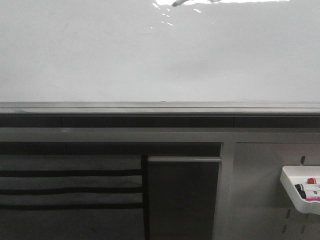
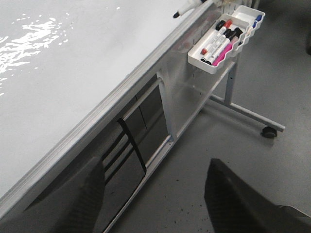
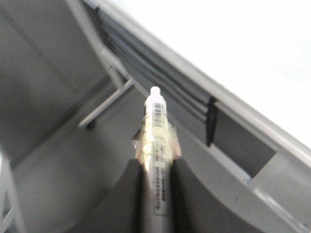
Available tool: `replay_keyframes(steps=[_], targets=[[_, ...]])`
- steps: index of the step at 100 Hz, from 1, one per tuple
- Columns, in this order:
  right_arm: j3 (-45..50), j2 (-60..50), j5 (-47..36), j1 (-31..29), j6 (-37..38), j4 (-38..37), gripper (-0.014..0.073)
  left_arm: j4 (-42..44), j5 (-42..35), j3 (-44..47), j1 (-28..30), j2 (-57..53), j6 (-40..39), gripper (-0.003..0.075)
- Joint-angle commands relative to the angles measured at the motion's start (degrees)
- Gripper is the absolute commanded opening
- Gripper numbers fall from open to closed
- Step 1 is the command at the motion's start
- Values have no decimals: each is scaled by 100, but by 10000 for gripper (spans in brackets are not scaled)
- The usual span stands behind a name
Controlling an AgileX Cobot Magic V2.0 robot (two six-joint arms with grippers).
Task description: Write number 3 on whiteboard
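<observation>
The whiteboard (image 1: 150, 55) is glossy white with a grey lower rail and fills the upper front view. It also shows in the left wrist view (image 2: 63, 68) and the right wrist view (image 3: 243, 53). No number 3 shows on it in any view. My right gripper (image 3: 156, 162) is shut on a marker (image 3: 158, 131) wrapped in clear tape. The marker's dark tip (image 2: 179, 13) lies over the board near the rail, and I cannot tell whether it touches. The tip also shows at the top of the front view (image 1: 175, 3). My left gripper (image 2: 154, 167) is open and empty, low beside the board's frame.
A small white tray (image 2: 228, 41) with several markers hangs on the stand below the rail, also at the front view's right edge (image 1: 300, 187). The stand has grey legs with a castor (image 2: 268, 131) on a grey floor. Bright glare lies on the board (image 2: 29, 41).
</observation>
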Motion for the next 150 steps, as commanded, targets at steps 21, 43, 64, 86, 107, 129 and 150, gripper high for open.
replay_keyframes(steps=[21,43,64,86,107,129,150], targets=[[898,-667,-1537,-53,0,128,-17,-339,-612,30,13,-135,-51,376],[168,135,-1374,-618,215,140,-17,-339,-612,30,13,-135,-51,318],[-1114,1199,-533,-931,81,130,-17,-339,-612,30,13,-135,-51,262],[-2038,2167,-144,-754,-139,132,-17,-339,-612,30,13,-135,-51,209],[-2601,2770,-267,-754,-139,99,-17,-339,-612,30,13,-135,-51,158],[-2815,3009,-291,-826,68,-423,-17,-339,-612,30,13,-135,-51,106],[-2683,2898,397,-992,162,-619,-17,-339,-612,30,13,-135,-51,71]])
